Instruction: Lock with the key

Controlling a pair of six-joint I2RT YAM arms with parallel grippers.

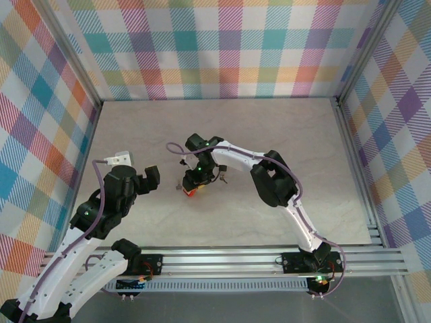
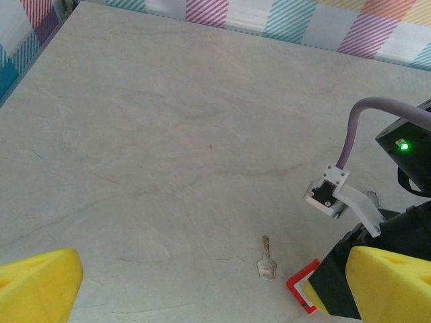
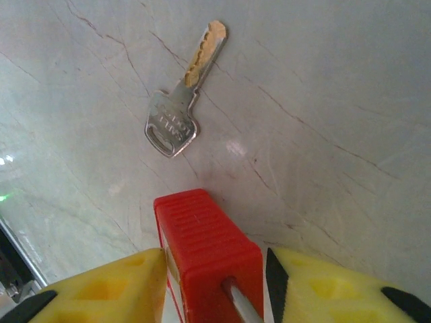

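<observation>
R gripper (image 3: 215, 272) clamps padlock (image 3: 202, 229), key (image 3: 176, 118) just ahead.

Pale marble-look desk (image 1: 289, 134) is seen, faintly veined with thin dark lines. A tiny dark speck (image 2: 210, 147) is noted on it. Three sides are enclosed by pastel plaid walls (image 1: 222, 47). An aluminium rail (image 1: 229, 259) is laid along the near edge.

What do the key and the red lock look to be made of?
Key: apparently metal. The bow is shiny and silvery with stamped lettering, and the blade has a brassy tint. Red lock: probably a plastic casing, matte with moulded ribs. What is underneath cannot be told.
</observation>
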